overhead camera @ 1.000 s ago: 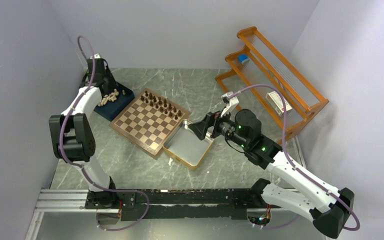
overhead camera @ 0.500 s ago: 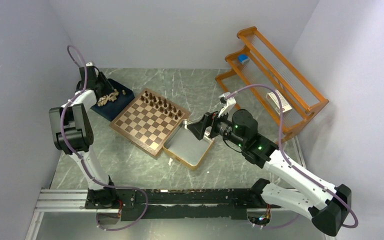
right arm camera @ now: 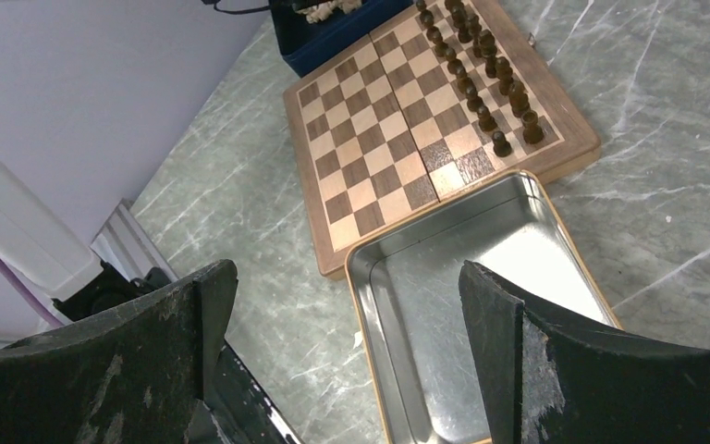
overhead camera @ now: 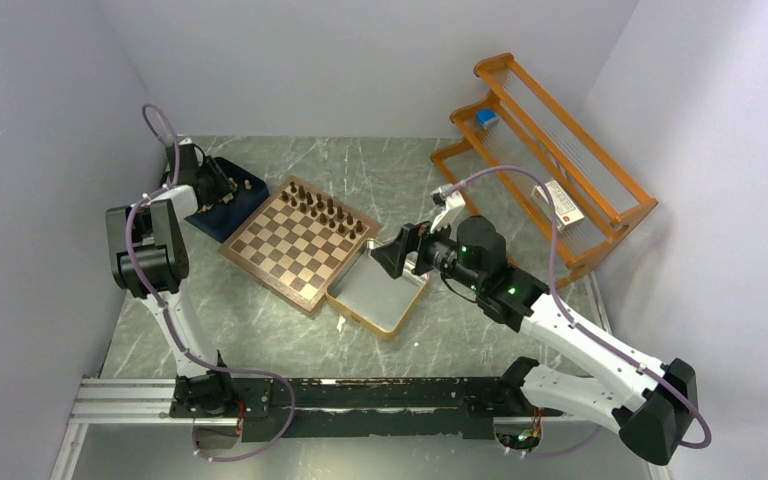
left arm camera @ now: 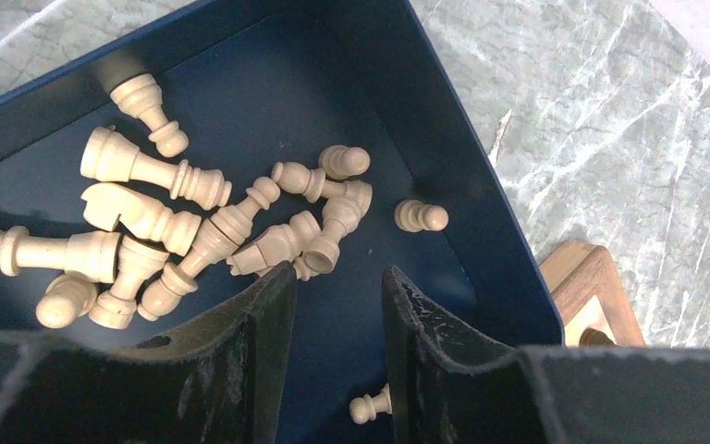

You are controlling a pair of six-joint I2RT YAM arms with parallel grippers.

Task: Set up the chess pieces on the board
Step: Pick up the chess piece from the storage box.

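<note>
left arm reaches far out along its own side, elbow folded up high, wrist tipped steeply down. left hand [left arm camera: 337, 277] sits low, fingers parted to a narrow gap, nothing between them. over on the other side, right arm stretches in a long diagonal toward the middle, forearm close to level. right hand [right arm camera: 347, 277] hangs in the air, fingers spread wide, gripping nothing at all.

Ahead of left gripper [left arm camera: 337, 277]: chess pieces [left arm camera: 148, 217] of smooth pale wood, tray [left arm camera: 268, 83] matt navy. Under right gripper [right arm camera: 347, 273]: tin [right arm camera: 462, 305] of shiny metal. Desk [right arm camera: 666, 185]: veined stone.
</note>
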